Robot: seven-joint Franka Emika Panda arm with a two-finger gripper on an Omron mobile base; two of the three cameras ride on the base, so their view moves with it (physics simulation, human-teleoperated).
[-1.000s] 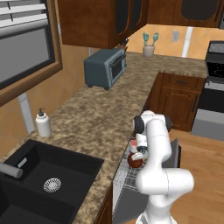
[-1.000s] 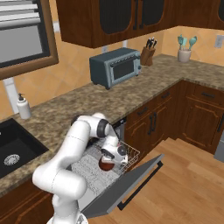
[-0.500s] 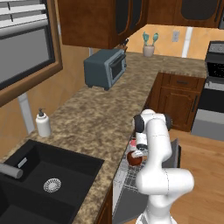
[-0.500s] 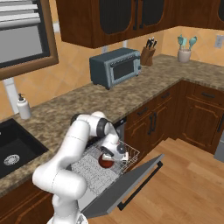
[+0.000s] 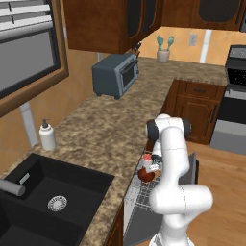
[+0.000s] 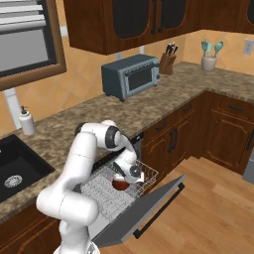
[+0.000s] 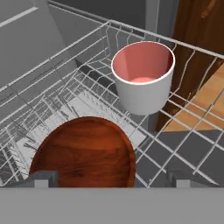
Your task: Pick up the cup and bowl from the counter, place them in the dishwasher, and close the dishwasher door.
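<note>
Two dishes sit in the dishwasher rack [image 7: 57, 87] as I look down through the hand camera: the bowl [image 7: 85, 153], dark reddish-brown and glossy, lies low in the wire basket right under my end effector [image 7: 111, 177], and the cup [image 7: 143, 76] stands upright just beyond it, pale outside and pink-red inside, near the rack's corner. I can see a small gap of wire between cup and bowl, so they look apart rather than touching.

My end effector's finger tips [image 7: 43, 178] show spread wide, one off each side of the bowl, with nothing clamped between them; I read the jaws as open and holding nothing.

From the right base camera I see the arm bent down from the surface [image 6: 149, 96] edge into the dishwasher [image 6: 106, 191], with the bowl [image 6: 120, 184] resting on the pale grey rack beneath the end effector [image 6: 128, 173]. The dishwasher door [image 6: 144, 211] hangs down open, tilted out over the wooden floor [image 6: 213, 198].

From the left base camera the bowl [image 5: 145, 176] and the cup [image 5: 147, 158] show beside the arm, just past the surface [image 5: 110, 129] edge. The toaster oven [image 5: 114, 75] stands well back on the surface, and the soap dispenser [image 5: 47, 135] stands by the black sink [image 5: 53, 192].
</note>
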